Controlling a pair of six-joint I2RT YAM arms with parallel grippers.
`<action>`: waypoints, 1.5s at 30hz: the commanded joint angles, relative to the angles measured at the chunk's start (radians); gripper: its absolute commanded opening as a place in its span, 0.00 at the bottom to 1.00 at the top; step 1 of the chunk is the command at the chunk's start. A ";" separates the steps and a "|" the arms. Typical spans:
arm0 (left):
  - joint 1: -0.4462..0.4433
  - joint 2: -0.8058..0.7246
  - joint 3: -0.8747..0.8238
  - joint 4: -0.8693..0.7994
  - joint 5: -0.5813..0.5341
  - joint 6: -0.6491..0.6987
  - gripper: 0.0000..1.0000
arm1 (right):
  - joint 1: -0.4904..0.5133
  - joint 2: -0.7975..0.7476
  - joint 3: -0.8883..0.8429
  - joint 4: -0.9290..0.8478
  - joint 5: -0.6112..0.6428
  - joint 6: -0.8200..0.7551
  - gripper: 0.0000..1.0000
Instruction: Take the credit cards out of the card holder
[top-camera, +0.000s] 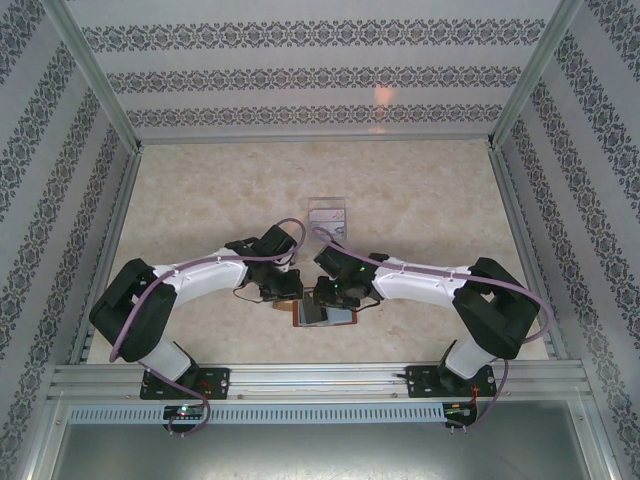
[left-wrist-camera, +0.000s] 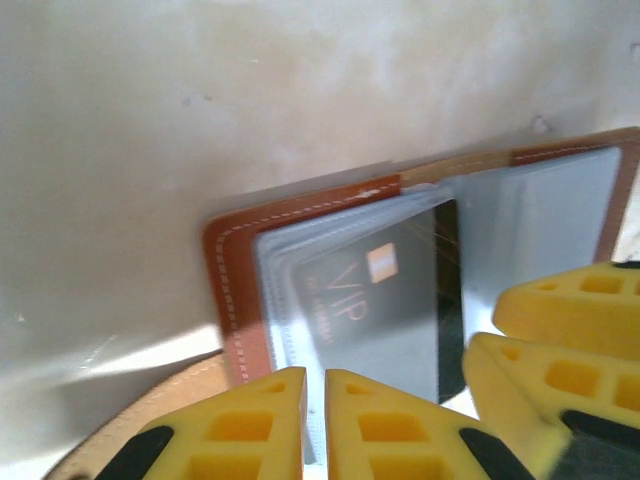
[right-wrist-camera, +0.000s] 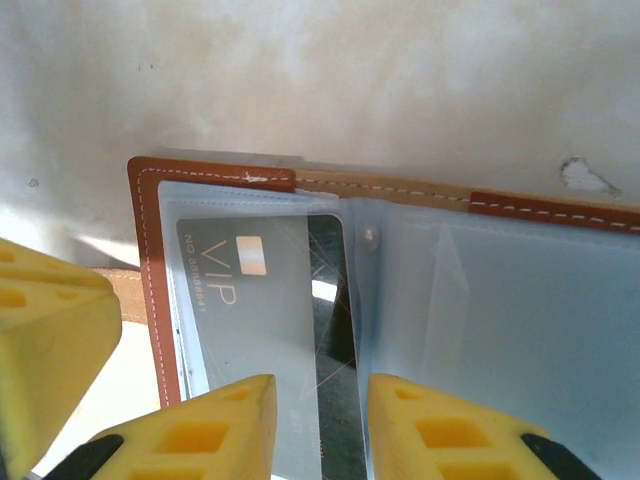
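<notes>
The card holder (top-camera: 322, 314) lies open on the table between both grippers, its reddish-brown leather edge (left-wrist-camera: 224, 280) framing grey-blue pockets. A grey credit card (left-wrist-camera: 365, 300) marked VIP sits in the left pocket, with a dark strip along one side. My left gripper (left-wrist-camera: 315, 425) is closed to a thin slit above the pocket's left edge, by the wallet's left side (right-wrist-camera: 150, 270). My right gripper (right-wrist-camera: 322, 430) stands open just above the same card (right-wrist-camera: 250, 300), its fingers straddling the dark strip. The right pocket looks empty.
A clear plastic box (top-camera: 328, 218) stands on the table just beyond the wallet. The wallet's brown closing tab (left-wrist-camera: 150, 400) sticks out past its left edge. Metal rails and patterned walls fence the table on all sides.
</notes>
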 joint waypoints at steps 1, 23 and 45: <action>-0.027 0.016 0.027 0.004 0.035 -0.011 0.13 | -0.017 -0.003 -0.018 0.007 -0.004 -0.025 0.30; -0.035 0.139 -0.002 -0.032 -0.030 0.033 0.10 | -0.028 0.004 -0.072 0.142 -0.111 -0.013 0.20; -0.035 0.145 0.009 -0.052 -0.040 0.041 0.10 | -0.056 -0.062 -0.117 0.072 -0.052 -0.035 0.05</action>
